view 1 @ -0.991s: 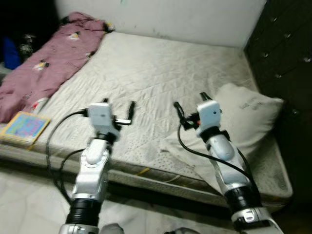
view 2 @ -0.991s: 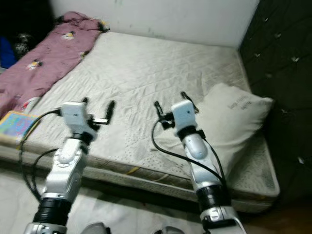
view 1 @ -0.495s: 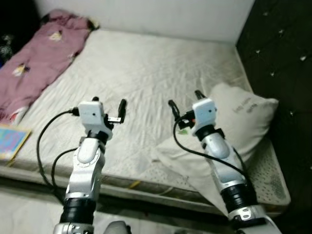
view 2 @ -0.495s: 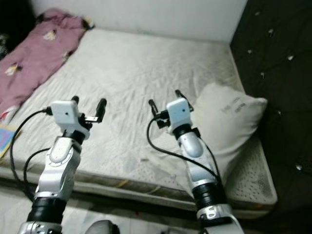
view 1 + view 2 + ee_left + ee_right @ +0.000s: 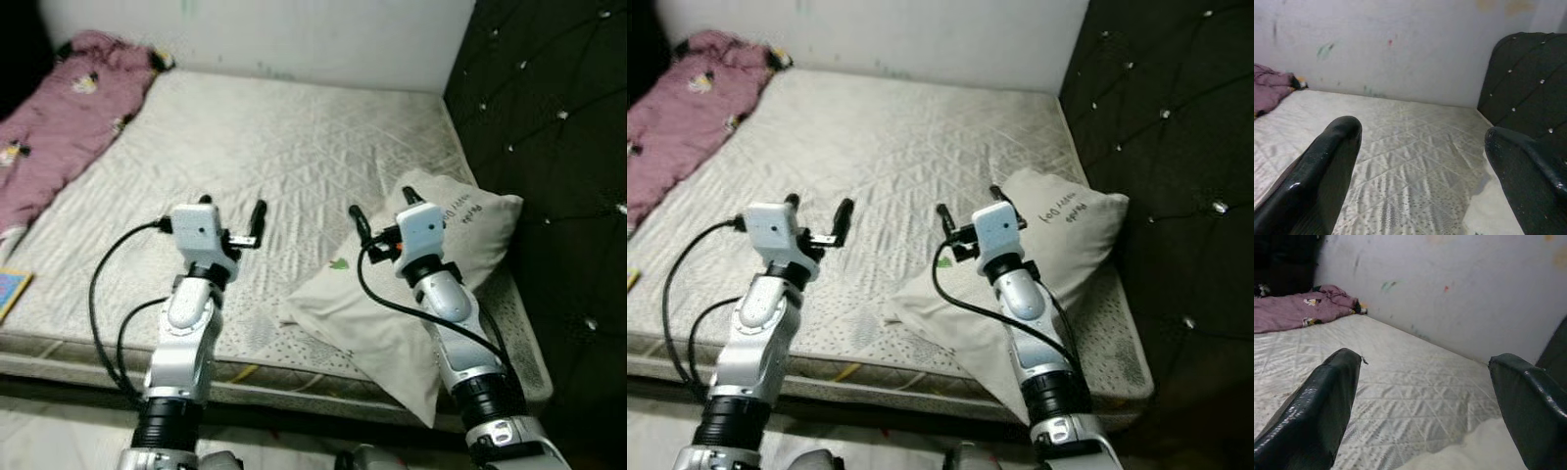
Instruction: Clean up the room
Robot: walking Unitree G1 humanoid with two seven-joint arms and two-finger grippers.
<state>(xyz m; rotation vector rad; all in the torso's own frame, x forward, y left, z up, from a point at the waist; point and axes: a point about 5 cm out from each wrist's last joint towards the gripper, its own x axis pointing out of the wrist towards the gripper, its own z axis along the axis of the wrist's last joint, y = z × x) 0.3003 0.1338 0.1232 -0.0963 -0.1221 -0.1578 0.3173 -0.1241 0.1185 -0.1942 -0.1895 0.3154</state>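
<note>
Both hands are wide open and hold nothing. The right hand point(image 5: 382, 208) hangs high above the pillow point(image 5: 392, 304), which lies on the bed point(image 5: 294, 147) near the dark headboard point(image 5: 549, 147). The left hand point(image 5: 231, 217) waits beside the pillow. I think a thin pinch could slip, and the pillow could slide off the bed.

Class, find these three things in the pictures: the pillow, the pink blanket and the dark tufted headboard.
pillow point(image 5: 392, 308): left eye view, on its bare middle.
pink blanket point(image 5: 54, 132): left eye view, on its middle.
headboard point(image 5: 1161, 166): right eye view, on its tufted padding.
</note>
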